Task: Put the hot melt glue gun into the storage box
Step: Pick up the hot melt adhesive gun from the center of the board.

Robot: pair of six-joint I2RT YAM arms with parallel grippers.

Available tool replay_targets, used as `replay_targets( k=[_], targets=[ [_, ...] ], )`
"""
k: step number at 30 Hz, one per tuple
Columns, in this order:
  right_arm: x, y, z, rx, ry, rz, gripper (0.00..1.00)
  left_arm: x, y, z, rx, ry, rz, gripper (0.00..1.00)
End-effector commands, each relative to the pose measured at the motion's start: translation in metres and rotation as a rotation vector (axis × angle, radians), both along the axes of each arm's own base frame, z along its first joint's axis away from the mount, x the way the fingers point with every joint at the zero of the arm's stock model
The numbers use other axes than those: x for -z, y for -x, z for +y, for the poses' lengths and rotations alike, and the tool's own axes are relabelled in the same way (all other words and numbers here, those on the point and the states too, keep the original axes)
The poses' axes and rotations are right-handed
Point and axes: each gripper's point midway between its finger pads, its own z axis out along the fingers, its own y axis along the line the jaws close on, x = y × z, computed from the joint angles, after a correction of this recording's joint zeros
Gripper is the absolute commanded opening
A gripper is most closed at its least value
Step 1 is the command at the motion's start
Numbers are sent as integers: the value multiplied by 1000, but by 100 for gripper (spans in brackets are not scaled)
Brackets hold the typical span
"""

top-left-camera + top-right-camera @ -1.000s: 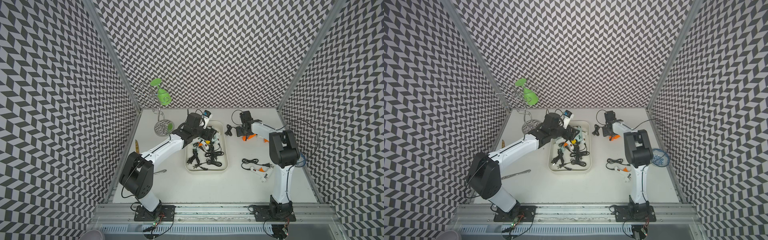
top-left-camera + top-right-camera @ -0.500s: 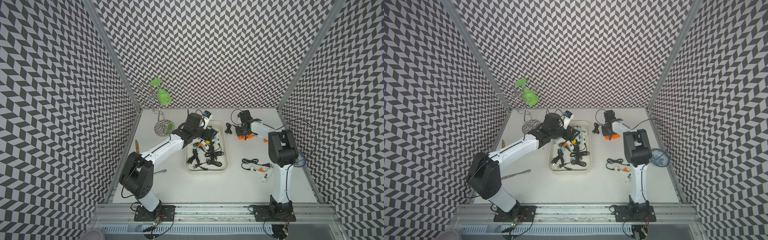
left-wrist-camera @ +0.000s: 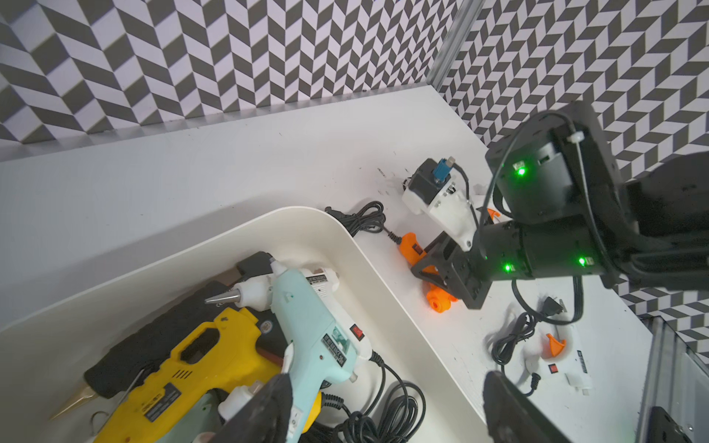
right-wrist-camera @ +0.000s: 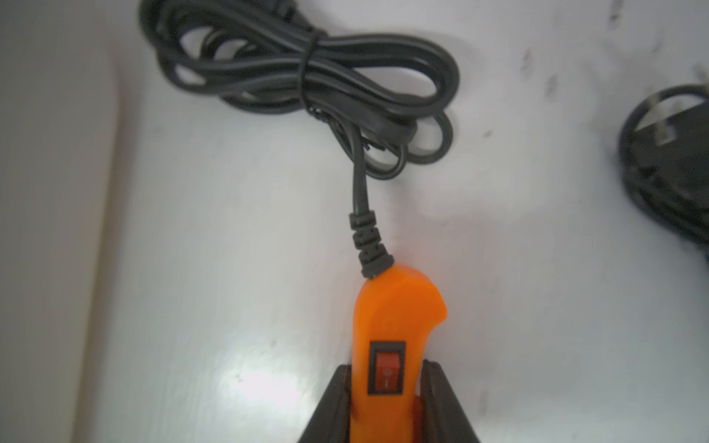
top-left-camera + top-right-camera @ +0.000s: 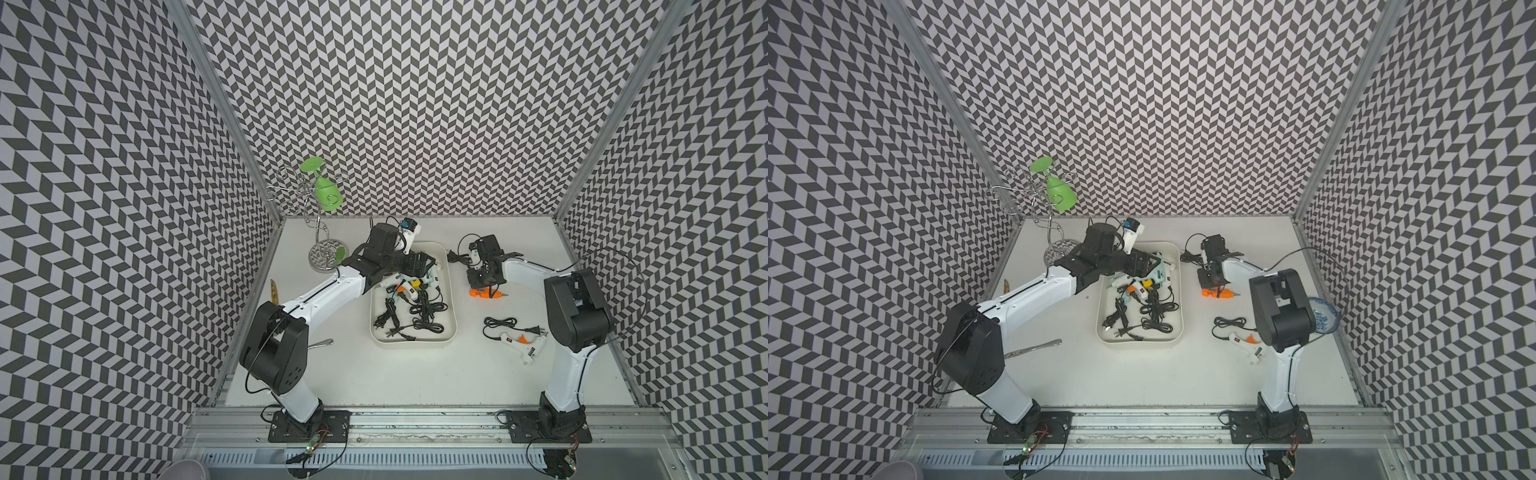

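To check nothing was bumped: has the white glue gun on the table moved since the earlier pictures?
No. The white glue gun lies as far to the right of the storage box as before.

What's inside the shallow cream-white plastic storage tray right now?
Inside the tray: a yellow glue gun, a pale blue glue gun, a black one beneath them, and bundled black cords. Whatever lies under that pile is hidden.

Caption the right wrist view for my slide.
Right gripper, jaws shut on the orange glue gun, its coiled cord on the table.
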Motion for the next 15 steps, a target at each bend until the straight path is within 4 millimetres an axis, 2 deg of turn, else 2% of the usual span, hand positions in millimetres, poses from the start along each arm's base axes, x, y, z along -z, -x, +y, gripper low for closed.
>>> replay_targets(
  k=[1,9,15],
  targets=[
    [-39,3,20,-40,-64,-96,20,-12,-1,-17,66,92,0,82],
    [-100,11,28,-61,-175,-264,19,6,6,-40,157,191,122,82],
    [-126,23,46,-143,-272,-285,19,10,9,-62,192,210,159,83]
  ],
)
